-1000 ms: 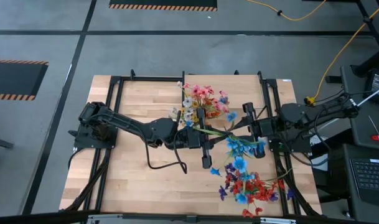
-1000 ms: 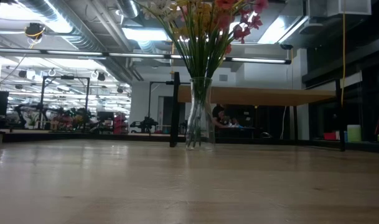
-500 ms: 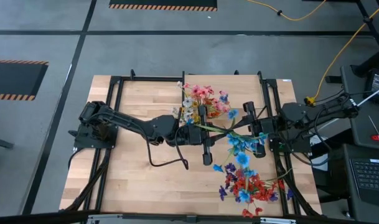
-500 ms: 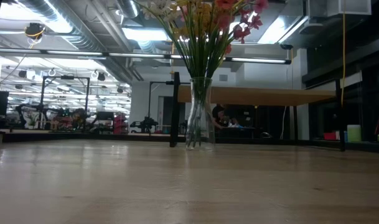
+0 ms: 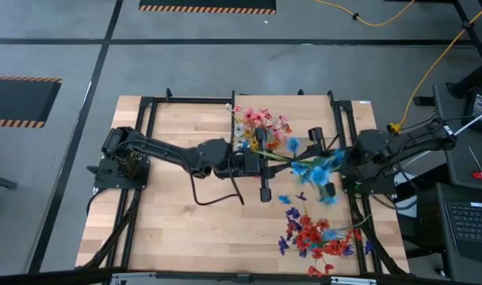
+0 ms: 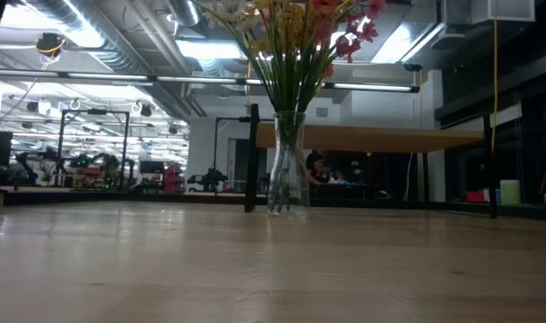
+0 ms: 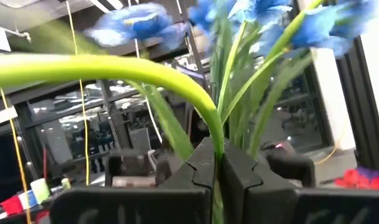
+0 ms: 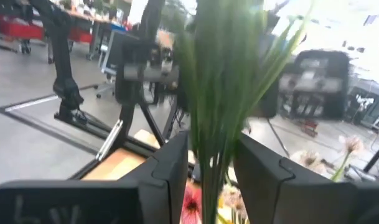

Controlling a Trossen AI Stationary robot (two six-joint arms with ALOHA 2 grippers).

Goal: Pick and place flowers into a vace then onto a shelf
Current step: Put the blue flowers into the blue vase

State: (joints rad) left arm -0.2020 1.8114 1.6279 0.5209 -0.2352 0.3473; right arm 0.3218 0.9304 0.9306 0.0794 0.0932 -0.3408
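Left gripper (image 7: 218, 171) clamped tight on the blue spray's (image 5: 313, 168) green stem above mid-table. Right gripper (image 8: 211, 174) pinching the same bundle of stems. Glass vase (image 6: 286, 161) of flowers (image 6: 295, 27) upright on the tabletop (image 6: 273, 269), shelf (image 6: 371, 138) behind.

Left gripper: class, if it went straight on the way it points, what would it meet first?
Probably the right gripper, facing the left gripper across the blue flower spray both hold; depth is unclear.

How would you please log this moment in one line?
left gripper: shut on blue flowers | right gripper: around same stems | vase: on table
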